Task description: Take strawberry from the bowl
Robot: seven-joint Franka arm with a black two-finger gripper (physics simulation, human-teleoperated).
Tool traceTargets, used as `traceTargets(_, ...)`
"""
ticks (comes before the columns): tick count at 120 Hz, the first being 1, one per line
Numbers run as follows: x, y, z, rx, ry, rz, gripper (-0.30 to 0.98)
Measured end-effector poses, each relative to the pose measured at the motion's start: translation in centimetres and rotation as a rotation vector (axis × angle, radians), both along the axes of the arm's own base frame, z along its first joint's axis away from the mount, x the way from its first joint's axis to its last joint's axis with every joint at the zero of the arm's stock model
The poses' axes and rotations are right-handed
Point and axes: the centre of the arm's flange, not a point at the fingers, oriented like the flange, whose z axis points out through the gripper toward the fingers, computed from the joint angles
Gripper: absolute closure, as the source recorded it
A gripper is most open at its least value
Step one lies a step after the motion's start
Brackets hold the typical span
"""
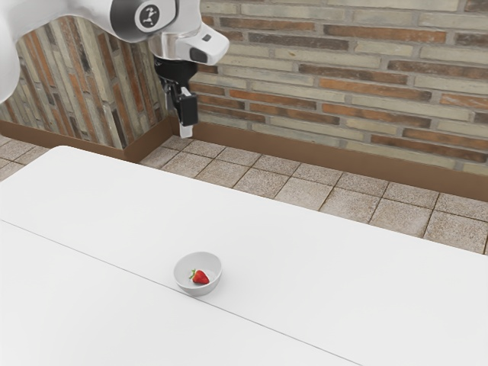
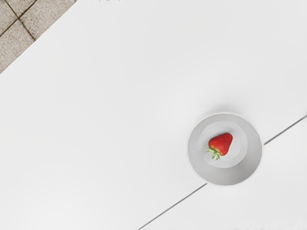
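Black gripper (image 1: 186, 131) hangs in the air with its tip pointing down, higher than the counter and well apart from the bowl; whether it is open or closed I cannot tell. Behind everything in the exterior view stands a wall (image 1: 343, 76) faced with narrow bricks in cream, grey and rusty orange, with a brown skirting board (image 1: 335, 162) along its foot. A long white counter (image 1: 305, 259) with a rounded corner stretches across the foreground. Beyond its edge lies a floor of square, speckled beige tiles (image 1: 305, 191). From the exterior view's upper left comes the white arm (image 1: 72, 9), a dark round badge (image 1: 149, 14) on one joint. Across the counter runs a thin dark seam (image 1: 274, 329), passing beneath a small, round, pale grey bowl (image 2: 194, 165). The bowl sits upright on the counter. Inside it, near the middle of its bottom, a single red strawberry (image 2: 221, 143) lies on its side. Smallest of all are its green leaves (image 2: 214, 153), which point toward the exterior view's left.
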Motion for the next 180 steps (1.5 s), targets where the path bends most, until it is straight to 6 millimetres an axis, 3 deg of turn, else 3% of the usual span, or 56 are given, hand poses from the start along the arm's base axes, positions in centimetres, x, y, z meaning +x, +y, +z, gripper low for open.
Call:
traceTargets(18, 0.0, 0.0, -0.1, -0.007, 0.012, -0.039, 0.00)
traceTargets(28, 0.5, 2.9, 0.1, -0.034, 0.017, -0.017, 0.03)
traceTargets(32, 1.4, 3.6, -0.9, -0.035, 0.029, -0.041, 0.04)
traceTargets(37, 3.1, 4.3, -3.9, -0.040, 0.066, -0.084, 0.05)
traceTargets(41, 4.5, 5.2, -7.8, -0.050, 0.110, -0.119, 0.06)
traceTargets(49, 5.9, 6.6, -15.1, -0.077, 0.188, -0.187, 0.07)
traceTargets(54, 6.5, 7.1, -18.4, -0.094, 0.216, -0.231, 0.07)
traceTargets(68, 5.1, 9.0, -24.2, -0.118, 0.277, -0.329, 0.09)
traceTargets(80, 3.3, 8.9, -27.5, -0.128, 0.292, -0.427, 0.14)
traceTargets(98, 3.1, 7.2, -29.3, -0.131, 0.258, -0.570, 0.21)
traceTargets(120, 0.1, 1.8, -30.4, -0.141, 0.255, -0.719, 0.34)
traceTargets(137, -2.6, 1.1, -33.0, -0.164, 0.269, -0.742, 0.40)
traceTargets(180, -3.4, 1.5, -35.1, -0.178, 0.236, -0.769, 0.49)
